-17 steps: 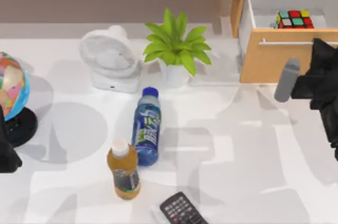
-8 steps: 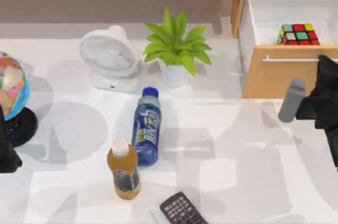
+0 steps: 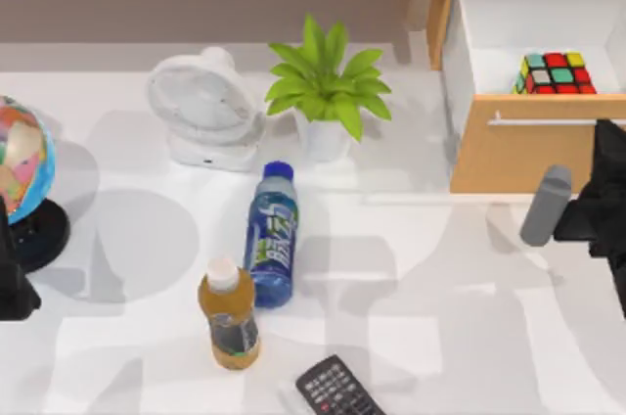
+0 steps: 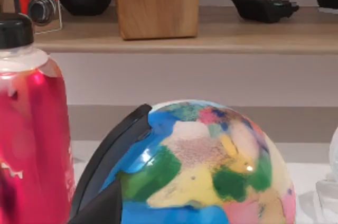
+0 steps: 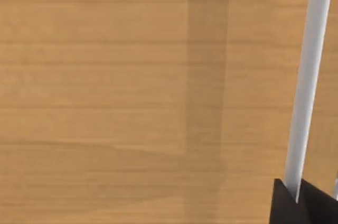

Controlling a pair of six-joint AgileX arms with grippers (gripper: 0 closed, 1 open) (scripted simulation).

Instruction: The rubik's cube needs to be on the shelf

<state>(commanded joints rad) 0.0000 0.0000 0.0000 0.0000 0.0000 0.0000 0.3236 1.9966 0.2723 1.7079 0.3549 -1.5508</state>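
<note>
Top: rubik's cube (image 3: 556, 73) sits in the open drawer (image 3: 533, 141). Right pincer (image 5: 301, 201) w/ arm at the drawer front.
R wrist: dark tips pinch the silver handle (image 5: 308, 81). Next I release, reach in.

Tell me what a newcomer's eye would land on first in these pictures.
Most likely the rubik's cube, bright in the pulled-out drawer at the table's far right, with the right gripper pinching the drawer's silver handle. Next the leafy green plant near the middle back, beside a white fan. Then the colourful globe at the left edge, close to the parked left arm.
</note>
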